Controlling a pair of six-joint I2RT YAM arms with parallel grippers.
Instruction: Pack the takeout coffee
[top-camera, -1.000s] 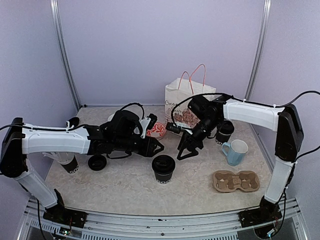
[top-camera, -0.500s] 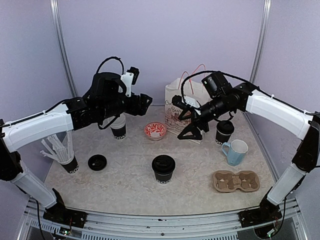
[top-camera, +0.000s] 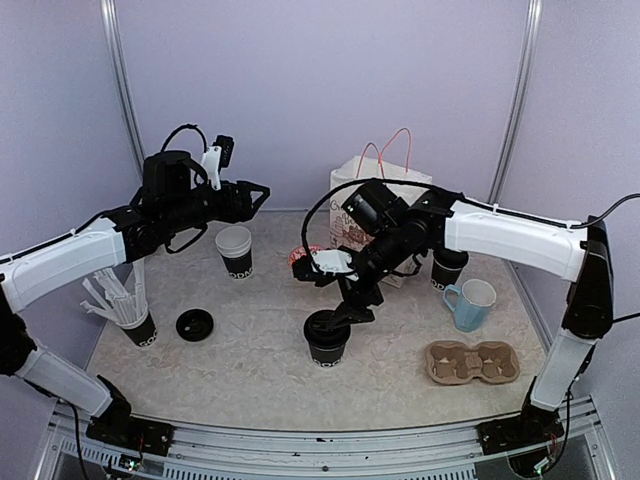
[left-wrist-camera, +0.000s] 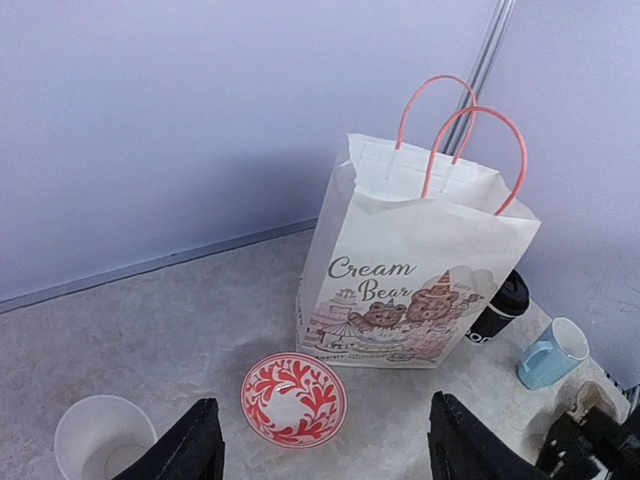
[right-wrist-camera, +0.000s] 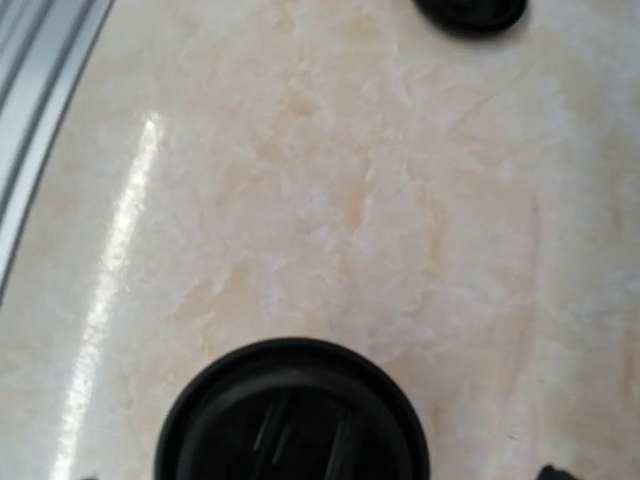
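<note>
Just below the right gripper (top-camera: 347, 314), which had been raised a little and was kept wide open, the lidded coffee cup (top-camera: 325, 345) was found, so it could be grabbed next.

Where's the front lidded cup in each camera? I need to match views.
Top external: front lidded cup at centre front, beneath the right tool.
Left wrist: not in it.
Right wrist: bottom centre, lid facing the lens.
Shared landmark: loose lid, left of it in top external, top edge in right wrist.
</note>
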